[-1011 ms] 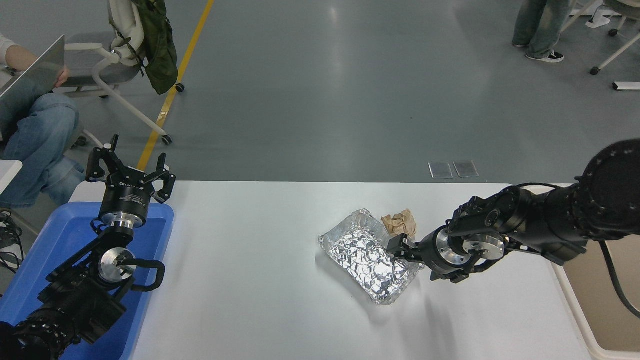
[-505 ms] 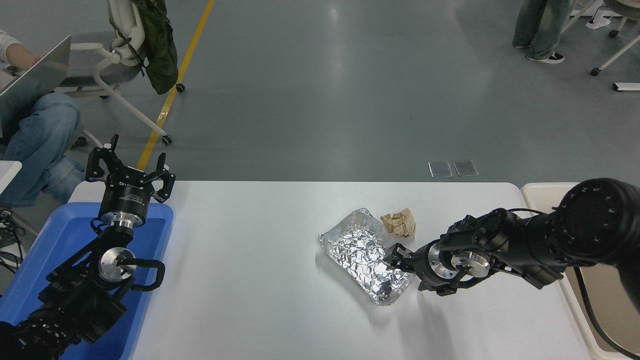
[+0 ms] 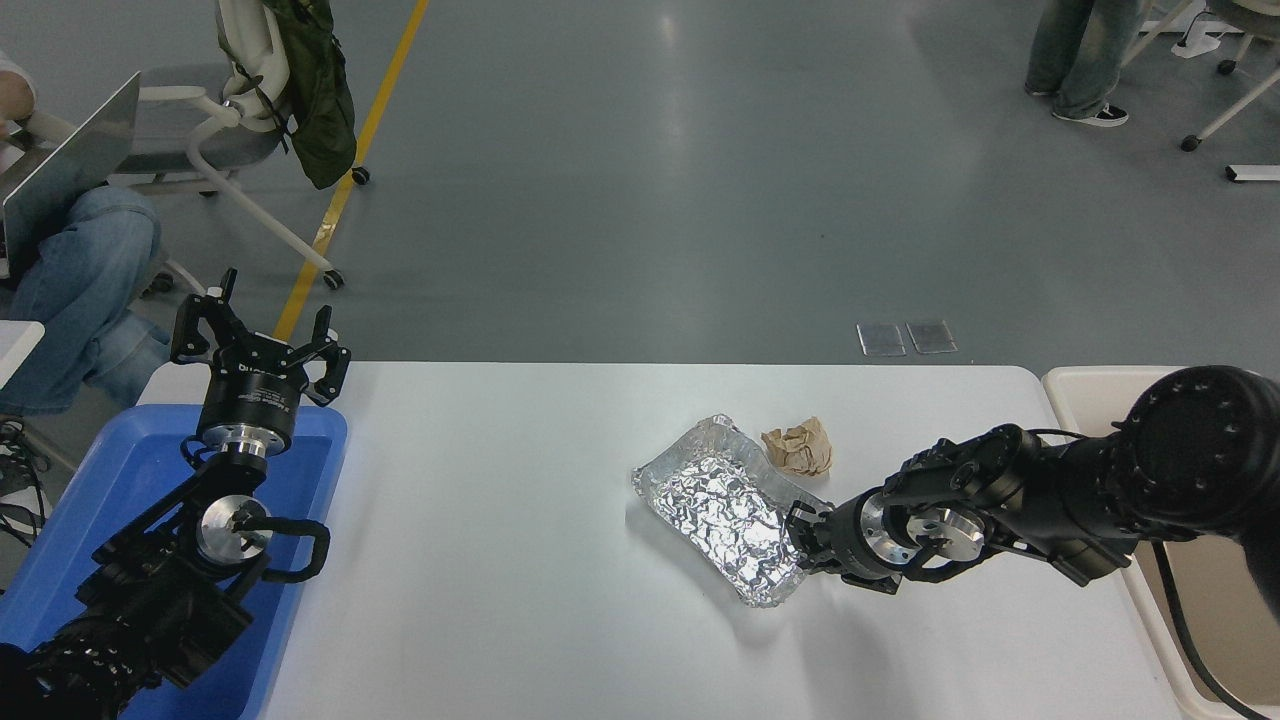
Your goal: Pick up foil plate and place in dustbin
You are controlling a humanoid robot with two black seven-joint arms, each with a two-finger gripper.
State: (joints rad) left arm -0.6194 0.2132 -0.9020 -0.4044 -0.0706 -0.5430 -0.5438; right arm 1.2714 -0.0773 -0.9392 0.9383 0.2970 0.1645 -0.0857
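The foil plate (image 3: 722, 506) lies long axis upper left to lower right; the right pincer (image 3: 803, 537) grips its right rim, nearly closed.

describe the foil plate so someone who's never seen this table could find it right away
On the white table, look right of centre, just ahead of the right end effector at its near right rim. The shiny silver crinkled foil plate lies there, shallow and rectangular with rounded corners. The small crumpled brown paper ball beside its far right corner is dull, not metallic.
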